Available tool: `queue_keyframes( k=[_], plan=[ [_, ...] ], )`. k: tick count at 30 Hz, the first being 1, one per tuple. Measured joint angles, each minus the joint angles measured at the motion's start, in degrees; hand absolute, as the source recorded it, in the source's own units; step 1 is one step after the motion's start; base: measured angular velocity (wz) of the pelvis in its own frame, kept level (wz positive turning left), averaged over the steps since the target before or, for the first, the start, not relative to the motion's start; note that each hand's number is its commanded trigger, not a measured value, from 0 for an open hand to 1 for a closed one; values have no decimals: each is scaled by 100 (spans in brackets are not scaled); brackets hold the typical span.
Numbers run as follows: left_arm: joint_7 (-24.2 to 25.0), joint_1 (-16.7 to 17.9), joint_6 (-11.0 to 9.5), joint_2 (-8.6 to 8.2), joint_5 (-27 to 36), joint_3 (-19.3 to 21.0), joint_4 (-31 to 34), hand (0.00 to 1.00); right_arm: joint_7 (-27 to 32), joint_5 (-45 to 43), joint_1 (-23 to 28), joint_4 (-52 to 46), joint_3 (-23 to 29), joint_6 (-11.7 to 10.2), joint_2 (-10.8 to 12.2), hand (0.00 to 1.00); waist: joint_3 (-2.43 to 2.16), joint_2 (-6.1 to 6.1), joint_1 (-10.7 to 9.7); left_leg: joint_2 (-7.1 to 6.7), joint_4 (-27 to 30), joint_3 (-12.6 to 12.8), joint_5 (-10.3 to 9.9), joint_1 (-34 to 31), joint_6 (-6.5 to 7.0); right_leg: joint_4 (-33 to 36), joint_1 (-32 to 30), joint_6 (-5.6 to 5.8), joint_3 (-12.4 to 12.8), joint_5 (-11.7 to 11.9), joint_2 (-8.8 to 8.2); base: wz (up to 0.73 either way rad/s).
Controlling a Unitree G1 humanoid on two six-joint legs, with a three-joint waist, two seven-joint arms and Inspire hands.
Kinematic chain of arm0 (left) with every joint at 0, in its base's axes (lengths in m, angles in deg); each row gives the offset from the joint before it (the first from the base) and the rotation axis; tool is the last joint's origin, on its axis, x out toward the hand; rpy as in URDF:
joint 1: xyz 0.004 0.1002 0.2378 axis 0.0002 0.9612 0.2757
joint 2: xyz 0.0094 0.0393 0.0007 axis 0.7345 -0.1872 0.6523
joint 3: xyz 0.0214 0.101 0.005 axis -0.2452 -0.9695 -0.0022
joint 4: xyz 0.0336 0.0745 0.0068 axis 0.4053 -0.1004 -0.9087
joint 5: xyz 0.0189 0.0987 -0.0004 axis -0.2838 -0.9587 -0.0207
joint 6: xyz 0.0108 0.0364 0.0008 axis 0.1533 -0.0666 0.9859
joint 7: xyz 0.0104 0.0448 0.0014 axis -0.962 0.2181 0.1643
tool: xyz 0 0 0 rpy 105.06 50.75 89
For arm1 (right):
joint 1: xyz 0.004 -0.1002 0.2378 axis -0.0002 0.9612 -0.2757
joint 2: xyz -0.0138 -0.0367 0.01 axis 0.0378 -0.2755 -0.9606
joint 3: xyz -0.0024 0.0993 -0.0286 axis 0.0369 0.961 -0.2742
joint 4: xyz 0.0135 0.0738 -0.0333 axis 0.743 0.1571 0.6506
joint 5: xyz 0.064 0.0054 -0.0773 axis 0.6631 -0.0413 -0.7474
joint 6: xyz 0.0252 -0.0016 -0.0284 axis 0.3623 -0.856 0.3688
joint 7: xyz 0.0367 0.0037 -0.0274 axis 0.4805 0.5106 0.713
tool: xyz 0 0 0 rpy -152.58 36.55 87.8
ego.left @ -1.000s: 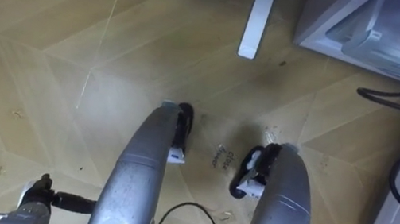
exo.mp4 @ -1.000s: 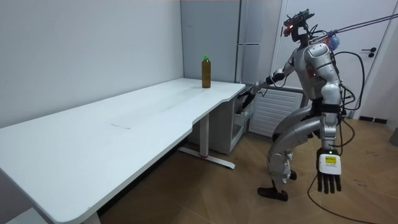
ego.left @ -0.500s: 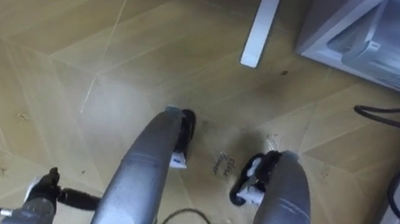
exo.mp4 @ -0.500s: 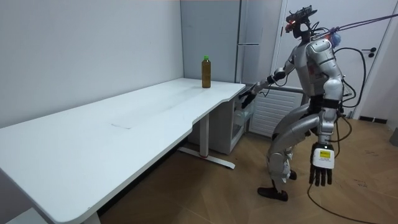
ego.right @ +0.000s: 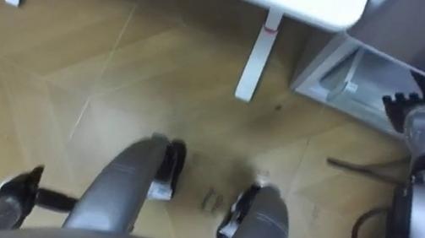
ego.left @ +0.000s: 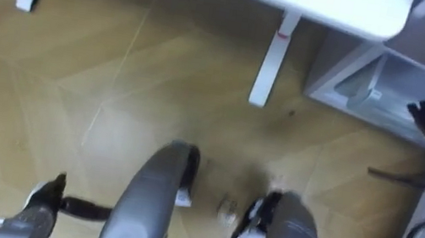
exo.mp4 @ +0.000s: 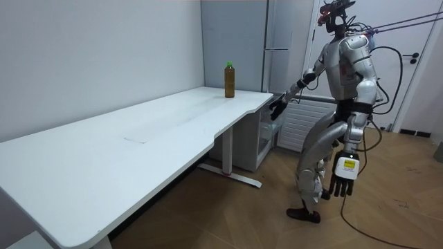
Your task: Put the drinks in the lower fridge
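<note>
1. Drink bottle [exo.mp4: 229, 79], brown with a green cap, stood upright at the far corner of the table [exo.mp4: 138, 138]. Neither hand touched it.
2. The robot stood on the wood floor [ego.left: 74, 72] just off the table's end nearest that corner, knees bent and head turned down.
3. The right robot hand [exo.mp4: 278, 107] was held out toward the table's end, about level with its edge. Its fingers were loosely extended and held nothing.
4. The left robot hand [exo.mp4: 344, 181] hung at the robot's side, away from the table, with fingers straight, pointing down and empty. It was judged idle and kept clear of the work.
5. The tall fridge [exo.mp4: 277, 34] stood behind the table's end. A grey lower fridge compartment [ego.left: 377, 77] lay open beside the table leg [ego.left: 269, 60], under the right robot hand. It was judged to be left open so the drink could go straight in.
6. Judgement: the drink was not yet picked up. The next move called for a reach up and across the table corner to the bottle. Being tall and narrow, it could tip if nudged before the fingers closed round it.
</note>
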Motion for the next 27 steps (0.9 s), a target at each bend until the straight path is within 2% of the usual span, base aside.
queue_keyframes(
  k=[2, 6, 7, 8, 10, 12, 13, 15, 17, 18, 20, 23, 24, 27],
  plan=[
    [85, 9, -16, 28, -37, 51, -9, 0, -264, -36, 297, 40, 0, 5, 0, 0, 4, 5, 5, 34, -64, -6, -21, 216, 7, -142, 305, 23, -113, -18, 29, 17],
    [211, 40, -67, 43, -53, 108, -301, 0, -716, -257, 700, 67, -1, 4, 1, 0, 3, 10, -15, 31, -368, 5, -33, 711, 2, -474, 789, 86, -187, -6, 59, 0],
    [232, 41, -73, 47, -141, 130, -401, 0, -828, -272, 810, 66, 0, 2, 2, 0, 1, 6, -10, 33, -456, 8, -32, 838, -3, -592, 914, 114, -171, 22, 94, -10],
    [247, 77, -70, 60, -281, 167, -405, 0, -929, -379, 918, 43, 2, -8, 4, 0, -2, 8, -10, 43, -511, 10, -37, 930, -14, -687, 1012, 85, -168, 74, 127, -9],
    [251, 187, -79, 57, -437, 308, -401, 0, -1080, -445, 1220, -11, 3, -67, 42, 0, -11, 10, 9, 91, -637, 1, -51, 1181, -35, -965, 1316, 101, -188, 152, 229, -8],
    [229, 336, -68, 62, -487, 367, -395, 0, -1127, -462, 1579, -239, 5, -69, 108, 0, -79, -2, -25, 124, -776, -6, -63, 1405, -55, -1229, 1594, 121, -223, 210, 306, -6],
    [234, 404, -63, 55, -511, 367, -394, 0, -1183, -465, 1759, -367, 6, -77, 131, 0, -130, -2, -68, 135, -857, -5, -66, 1524, -61, -1383, 1746, 130, -242, 252, 337, 0],
    [237, 447, -57, 22, -627, 385, -409, 0, -1318, -561, 1970, -391, 9, -164, 190, 0, -143, 13, -128, 138, -1027, 11, -67, 1830, -64, -1640, 2077, 152, -259, 311, 384, -3],
    [233, 558, -75, -92, -759, 585, -397, 0, -1559, -910, 2317, -421, 12, -250, 286, 0, -225, 78, -184, 162, -1267, 23, -70, 2232, -79, -2109, 2556, 182, -296, 444, 484, -5],
    [230, 582, -74, -116, -771, 599, -401, 0, -1617, -1029, 2452, -449, 10, -287, 321, 0, -245, 96, -183, 164, -1365, 23, -67, 2355, -85, -2254, 2695, 194, -304, 484, 515, -5],
    [230, 780, -80, -195, -938, 745, -410, 0, -1761, -1447, 2900, -462, 11, -296, 564, 0, -301, 24, -174, 151, -1771, 88, -32, 2840, -119, -2755, 3192, 220, -312, 635, 570, -11],
    [219, 962, -71, -365, -1082, 1006, -407, 0, -1888, -2178, 3323, -390, 11, -296, 877, 0, -296, -20, -319, 128, -1966, 115, -28, 3190, -138, -3080, 3578, 240, -347, 688, 599, -3],
    [218, 995, -63, -414, -1170, 1010, -407, 0, -1930, -2607, 3444, -385, 5, -268, 1000, 0, -284, -48, -358, 115, -2047, 117, -16, 3289, -158, -3164, 3684, 244, -367, 697, 603, 5],
    [196, 1038, -59, -485, -1256, 1007, -401, 0, -2030, -3139, 3626, -255, -21, -246, 1240, 0, -257, -86, -452, 115, -2155, 117, -9, 3467, -182, -3358, 3913, 235, -427, 716, 627, 3]
  ],
)
